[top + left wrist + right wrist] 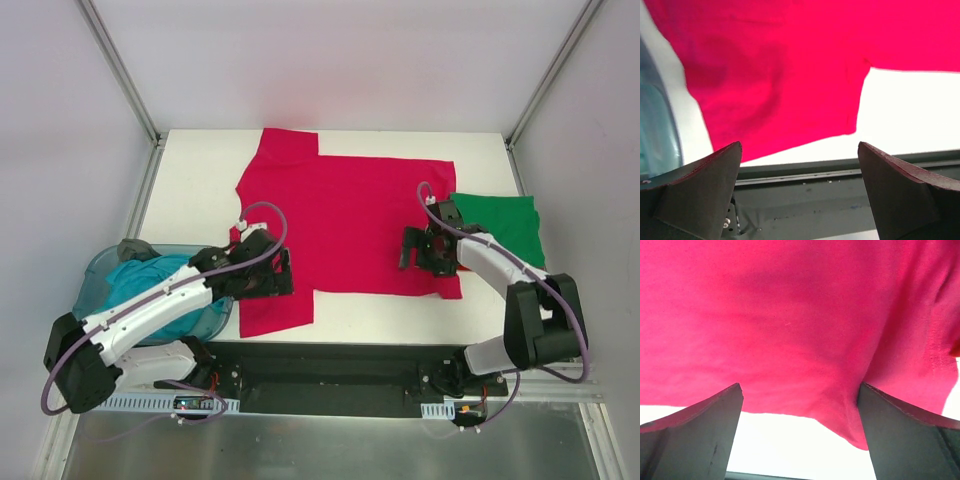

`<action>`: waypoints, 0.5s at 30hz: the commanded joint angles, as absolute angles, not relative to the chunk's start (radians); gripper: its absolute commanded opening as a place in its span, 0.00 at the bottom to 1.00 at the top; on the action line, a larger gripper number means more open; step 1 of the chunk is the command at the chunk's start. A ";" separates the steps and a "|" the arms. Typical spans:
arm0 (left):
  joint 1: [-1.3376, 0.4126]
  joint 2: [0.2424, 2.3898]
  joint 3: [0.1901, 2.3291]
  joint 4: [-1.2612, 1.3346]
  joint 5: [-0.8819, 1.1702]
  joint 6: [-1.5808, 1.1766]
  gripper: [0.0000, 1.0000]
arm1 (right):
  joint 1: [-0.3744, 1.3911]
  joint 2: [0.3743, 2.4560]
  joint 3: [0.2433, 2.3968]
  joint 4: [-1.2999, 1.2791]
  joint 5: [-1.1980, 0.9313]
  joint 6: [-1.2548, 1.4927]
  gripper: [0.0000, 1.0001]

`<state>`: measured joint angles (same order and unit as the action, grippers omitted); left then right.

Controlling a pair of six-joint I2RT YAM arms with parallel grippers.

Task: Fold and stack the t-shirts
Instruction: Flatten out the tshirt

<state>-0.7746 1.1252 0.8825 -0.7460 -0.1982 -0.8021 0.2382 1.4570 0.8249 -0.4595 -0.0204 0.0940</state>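
Both arms are reaching out from the near edge over the white worktop, and the job is looking only partly done. Lying flat across the middle of that surface is the crimson red t-shirt, fully unfolded, with one sleeve sticking out toward the far side and the other toward the near side; folding it seems to be the step in hand. At the left, a translucent blue tub is holding a crumpled teal t-shirt, which is waiting its turn. At the right, the green t-shirt is lying folded into a compact shape, its edge meeting the red hem, so one shirt appears finished and is probably serving as the base of the stack. Over the red shirt's near sleeve the left pincer is hovering, jaws gaping wide and gripping nothing. The right pincer is hanging above the hem's near corner, equally released and empty, with no cloth caught between its fingers.
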 commanded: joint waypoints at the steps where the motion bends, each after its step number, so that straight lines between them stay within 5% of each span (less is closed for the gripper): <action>1: -0.807 1.027 0.726 -0.594 -0.121 -0.896 0.99 | 0.288 1.329 0.848 -0.449 -0.113 0.078 0.96; 9: -0.808 0.945 0.549 -0.531 -0.107 -1.012 0.99 | 0.288 1.040 0.730 -0.480 0.047 0.138 0.96; 15: -0.810 1.060 0.595 -0.574 -0.106 -1.008 0.88 | 0.287 0.973 0.693 -0.554 0.121 0.137 0.96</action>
